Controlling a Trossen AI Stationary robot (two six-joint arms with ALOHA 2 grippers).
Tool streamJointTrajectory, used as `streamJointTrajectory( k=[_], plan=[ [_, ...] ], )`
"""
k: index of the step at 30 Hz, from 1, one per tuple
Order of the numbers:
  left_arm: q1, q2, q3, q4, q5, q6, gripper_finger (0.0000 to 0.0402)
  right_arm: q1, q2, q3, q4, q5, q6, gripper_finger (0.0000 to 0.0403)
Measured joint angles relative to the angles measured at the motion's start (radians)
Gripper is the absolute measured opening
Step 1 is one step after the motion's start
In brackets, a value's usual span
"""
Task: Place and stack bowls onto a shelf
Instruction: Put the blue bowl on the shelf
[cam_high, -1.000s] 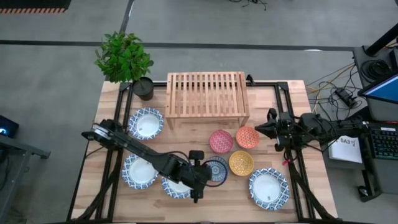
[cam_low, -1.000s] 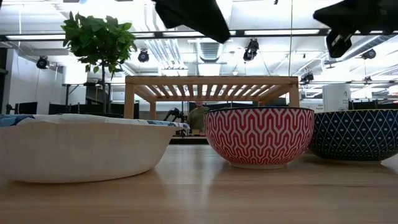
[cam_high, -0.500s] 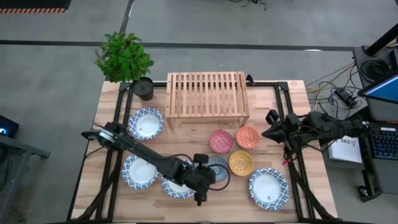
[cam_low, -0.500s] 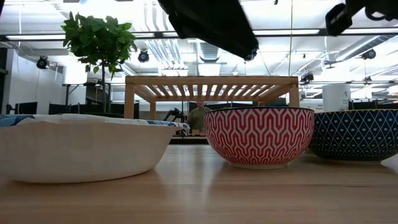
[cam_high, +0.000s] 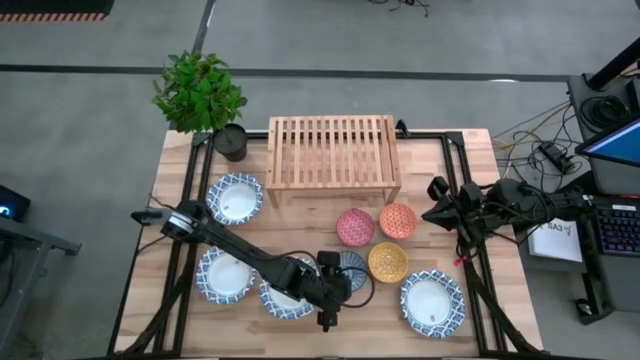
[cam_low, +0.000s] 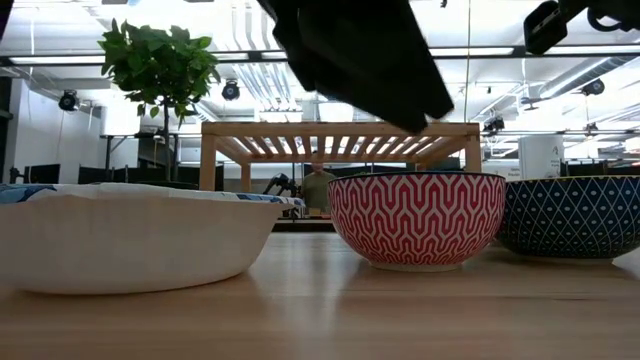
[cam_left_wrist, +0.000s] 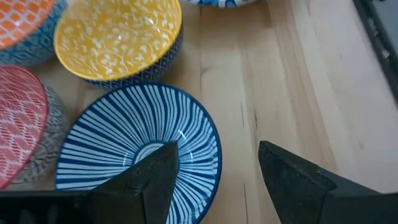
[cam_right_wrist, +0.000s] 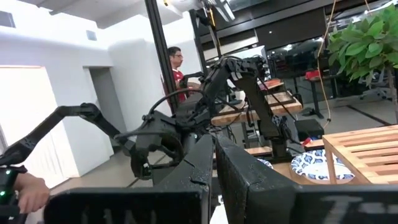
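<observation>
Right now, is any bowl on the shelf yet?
No. In the high view the shelf has a bare slatted top, and every bowl sits on the table.

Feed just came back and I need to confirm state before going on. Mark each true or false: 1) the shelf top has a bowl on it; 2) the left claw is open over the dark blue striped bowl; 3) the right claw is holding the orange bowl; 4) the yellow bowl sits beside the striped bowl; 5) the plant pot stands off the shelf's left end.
1) False. The shelf carries no bowl.
2) True. The left claw is open, one finger over the dark blue striped bowl.
3) False. The right claw is shut and empty; the orange bowl sits on the table.
4) True. The yellow bowl is beside it.
5) True. The plant pot stands there.
</observation>
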Motion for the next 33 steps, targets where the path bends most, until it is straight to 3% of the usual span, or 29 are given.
streamJointTrajectory(
  k=[9, 16, 22, 28, 33],
  plan=[
    [0.010, 0.035, 0.000, 0.000, 0.005, 0.015, 0.0207, 0.000, 0.000, 0.000, 0.000, 0.000, 0.000, 0.0011],
    [0.020, 0.074, 0.000, 0.001, 0.080, 0.010, 0.0187, 0.000, 0.000, 0.000, -0.002, 0.000, -0.001, 0.0011],
    [0.020, 0.094, -0.001, 0.000, 0.078, 0.016, 0.0126, 0.000, 0.000, 0.000, -0.008, 0.000, -0.008, 0.0011],
    [0.019, 0.094, -0.001, 0.001, 0.080, 0.032, 0.0025, 0.000, 0.001, 0.000, -0.008, 0.000, -0.012, 0.0011],
    [0.017, 0.094, 0.009, -0.005, 0.078, 0.062, 0.0013, 0.000, 0.001, 0.000, -0.008, 0.001, -0.012, 0.0011]
  ],
)
